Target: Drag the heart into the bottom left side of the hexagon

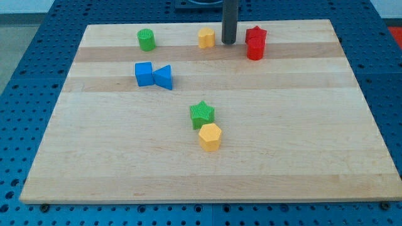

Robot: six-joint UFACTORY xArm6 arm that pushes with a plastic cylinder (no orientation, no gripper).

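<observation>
Heart, yellow (206, 37), sits just to the view's left of the tip (228, 43), near the board's top edge, a small gap between them. Arm ends in a plain dark rod, so a jaw state cannot be told. Yellow hexagon (210, 137) lies well below the tip, touching the green star (202, 113) above it. Red star (255, 34) and a second red block (254, 51) stand just right of the tip. Blue cube (144, 74), blue triangle (163, 77) and green cylinder (146, 39) lie further left.
</observation>
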